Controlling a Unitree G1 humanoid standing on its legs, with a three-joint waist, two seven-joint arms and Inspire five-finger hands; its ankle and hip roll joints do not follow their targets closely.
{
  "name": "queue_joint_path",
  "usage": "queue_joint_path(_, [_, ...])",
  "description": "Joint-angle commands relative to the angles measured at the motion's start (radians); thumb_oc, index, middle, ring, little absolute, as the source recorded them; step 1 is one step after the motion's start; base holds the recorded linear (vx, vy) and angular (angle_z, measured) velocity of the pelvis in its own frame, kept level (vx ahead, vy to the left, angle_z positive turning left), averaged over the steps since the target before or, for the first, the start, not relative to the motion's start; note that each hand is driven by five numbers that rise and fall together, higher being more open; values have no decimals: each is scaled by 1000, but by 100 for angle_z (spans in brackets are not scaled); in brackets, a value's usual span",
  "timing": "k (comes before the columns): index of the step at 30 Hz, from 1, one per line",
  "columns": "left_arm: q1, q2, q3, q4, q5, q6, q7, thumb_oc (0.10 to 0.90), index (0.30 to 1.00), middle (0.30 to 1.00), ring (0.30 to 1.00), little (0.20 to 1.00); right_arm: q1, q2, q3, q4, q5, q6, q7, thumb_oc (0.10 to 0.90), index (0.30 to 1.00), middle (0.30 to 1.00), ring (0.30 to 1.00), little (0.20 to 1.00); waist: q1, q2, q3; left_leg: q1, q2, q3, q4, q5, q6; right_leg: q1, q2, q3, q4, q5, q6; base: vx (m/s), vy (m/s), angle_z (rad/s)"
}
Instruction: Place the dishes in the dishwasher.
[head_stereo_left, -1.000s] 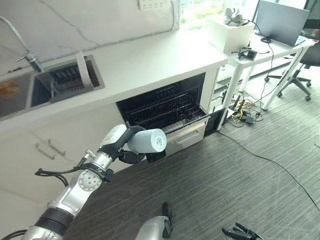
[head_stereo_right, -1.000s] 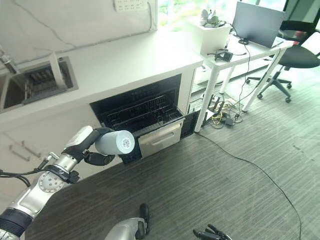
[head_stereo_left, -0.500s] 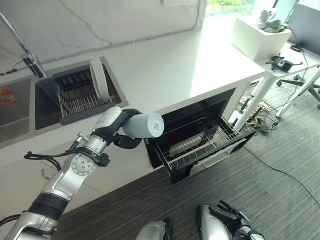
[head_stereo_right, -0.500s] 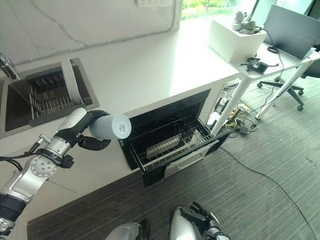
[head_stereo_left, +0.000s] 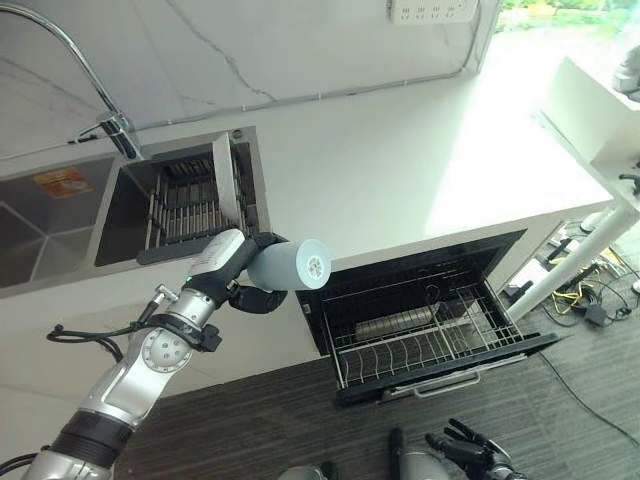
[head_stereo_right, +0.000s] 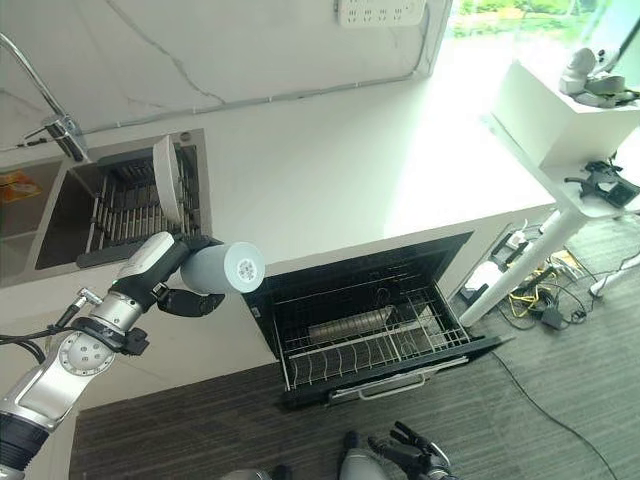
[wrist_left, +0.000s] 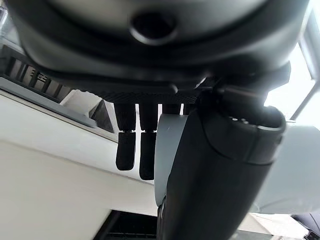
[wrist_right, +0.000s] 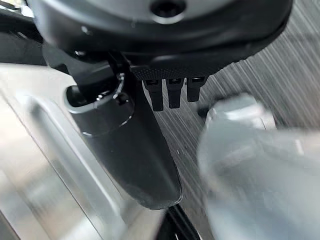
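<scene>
My left hand (head_stereo_left: 255, 298) is shut on a pale grey cup (head_stereo_left: 290, 265), which it holds on its side, base pointing out, in front of the counter's edge. The left wrist view shows the thumb (wrist_left: 215, 170) curled over the cup (wrist_left: 170, 145). Right of and below the cup, the dishwasher (head_stereo_left: 425, 325) stands open, with its wire rack (head_stereo_right: 370, 338) pulled out and no dishes in it. A white plate (head_stereo_left: 228, 180) stands upright in the sink's rack (head_stereo_left: 185, 205). My right hand (head_stereo_left: 462, 448) hangs low over the floor, fingers spread and open.
A white counter (head_stereo_left: 400, 170) runs above the dishwasher. The sink (head_stereo_left: 60, 215) with its tap (head_stereo_left: 110, 130) lies at the left. A white side table (head_stereo_right: 570, 110) stands at the right, with cables (head_stereo_right: 535, 300) on the grey floor beneath it.
The camera has moved, so the counter and open dishwasher now sit more squarely ahead. My left hand still holds the cup the same way. The right hand stays low.
</scene>
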Motion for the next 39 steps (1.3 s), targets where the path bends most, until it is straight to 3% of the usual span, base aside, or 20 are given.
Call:
queue_joint_path(1, [-159, 11, 98, -48, -102, -94, 27, 400, 300, 300, 300, 300, 49, -64, -28, -2, 44, -47, 15, 800, 900, 900, 900, 900, -50, 38, -46, -103, 165, 153, 34, -8, -39, 38, -38, -43, -3, -96, 119, -20, -105, 72])
queue_joint_path(3, [-198, -3, 70, -20, -116, -123, 11, 400, 300, 300, 300, 300, 69, -56, -38, -3, 65, -58, 6, 800, 900, 900, 900, 900, -80, 42, -40, -75, 169, 303, 34, -8, -32, 62, -61, -112, -3, -100, 124, -12, -50, 83])
queue_joint_path(4, [-205, -7, 65, -16, -117, -126, 11, 400, 300, 300, 300, 300, 71, -55, -39, -5, 68, -59, 3, 800, 900, 900, 900, 900, -84, 40, -38, -67, 155, 319, 34, -15, -25, 66, -65, -117, -3, -99, 124, 6, 29, 106])
queue_joint_path(6, [-211, -19, 52, -14, -109, -122, 28, 400, 300, 300, 300, 300, 73, -47, -40, -14, 55, -63, 1, 800, 900, 900, 900, 900, -80, 36, -38, -49, 81, 321, 34, -48, 10, 71, -64, -105, -3, -97, 123, 27, 89, 88])
queue_joint_path(8, [-185, -30, 60, -39, -91, -111, 35, 400, 300, 300, 300, 300, 72, -36, -23, -33, 38, -71, -24, 800, 900, 900, 900, 900, -69, 39, -41, -35, 45, 310, 34, -77, 41, 88, -48, -117, -3, -98, 111, 65, 157, -33])
queue_joint_path(10, [-186, -33, 41, -64, -29, -80, 51, 400, 300, 300, 300, 300, 75, -14, -25, -60, 57, -68, -34, 800, 900, 900, 900, 900, -79, 54, -32, -27, 60, 300, 34, -92, 65, 130, 8, -164, -3, -63, 99, 34, 55, -60])
queue_joint_path(12, [-207, -26, 15, -63, -4, -61, 78, 400, 300, 300, 300, 300, 76, 4, -17, -87, 27, -61, -34, 800, 900, 900, 900, 900, -98, 70, -9, -19, 73, 255, 34, -108, 82, 89, 11, -151, 32, 39, 133, -59, -132, -8])
queue_joint_path(15, [-238, -25, -2, -67, -1, -29, 103, 400, 300, 300, 300, 300, 74, 16, 5, -88, 28, -66, -34, 800, 900, 900, 900, 900, -89, 59, -5, -29, 78, 233, 34, -100, 65, 63, -81, -140, -3, 22, 138, -73, -314, 49])
queue_joint_path(18, [-244, -27, -12, -61, 6, -26, 117, 400, 300, 300, 300, 300, 69, 32, -7, -60, 1, -74, -16, 800, 900, 900, 900, 900, -89, 40, 0, -4, 89, 207, 34, -124, 53, 20, -175, -53, -3, 68, 177, -20, -489, 32])
queue_joint_path(19, [-239, -15, -4, -63, -1, -22, 114, 400, 300, 300, 300, 300, 64, 35, 3, -62, -14, -78, 3, 800, 900, 900, 900, 900, -82, 37, -6, -15, 130, 195, 34, -106, 30, 29, -161, -37, -3, 18, 184, -65, -727, 65])
queue_joint_path(21, [-210, -16, 14, -69, -17, -17, 128, 400, 300, 300, 300, 300, 57, 35, 22, -77, -40, -77, 8, 800, 900, 900, 900, 900, -70, 26, -17, -19, 179, 209, 34, -83, 1, 35, -152, -67, -3, -19, 183, -108, -590, 54])
queue_joint_path(25, [-173, -30, 48, -107, -19, -22, 121, 400, 300, 300, 300, 300, 53, -14, 22, -80, 18, -76, 15, 800, 900, 900, 900, 900, -68, 20, -28, -74, 235, 193, 34, -16, -51, 37, -87, -42, -3, -76, 145, -99, -345, 13])
queue_joint_path(27, [-197, -29, 46, -103, -37, -31, 94, 400, 300, 300, 300, 300, 61, -32, 5, -71, 51, -85, 27, 800, 900, 900, 900, 900, -82, 29, -31, -93, 254, 259, 34, 14, -63, 45, -85, -78, -3, -83, 139, -100, -203, 21])
queue_joint_path(28, [-232, -25, 33, -73, -58, -63, 73, 400, 300, 300, 300, 300, 78, -37, -6, -80, 64, -96, 30, 800, 900, 900, 900, 900, -102, 38, -28, -93, 250, 342, 34, 25, -65, 72, -90, -116, -3, -98, 138, -72, -104, 67])
queue_joint_path(31, [-219, -1, 53, -60, -82, -82, 61, 400, 300, 300, 300, 300, 72, -43, -2, -98, 87, -77, 20, 800, 900, 900, 900, 900, -85, 51, -36, -93, 158, 212, 34, -12, -43, 63, -52, -35, -3, -98, 126, 61, 26, 37])
queue_joint_path(34, [-212, 17, 60, -43, -99, -99, 58, 400, 300, 300, 300, 300, 79, -35, -9, -90, 132, -101, 54, 800, 900, 900, 900, 900, -98, 53, -57, -80, 143, 215, 34, -35, -27, 52, -46, -20, -3, -92, 122, 60, 60, -95])
queue_joint_path(36, [-223, 24, 46, -13, -112, -111, 58, 400, 300, 300, 300, 300, 95, -15, -8, -102, 142, -137, 62, 800, 900, 900, 900, 900, -117, 49, -69, -54, 153, 251, 34, -48, -21, 55, -59, -19, -3, -86, 129, 97, 97, -66])
queue_joint_path(39, [-239, 17, 25, 24, -110, -99, 80, 400, 300, 300, 300, 300, 115, -8, -22, -133, 184, -143, 64, 800, 900, 900, 900, 900, -126, 36, -77, -23, 113, 199, 34, -72, 2, 62, -38, 62, -3, -82, 131, 100, 109, -34])
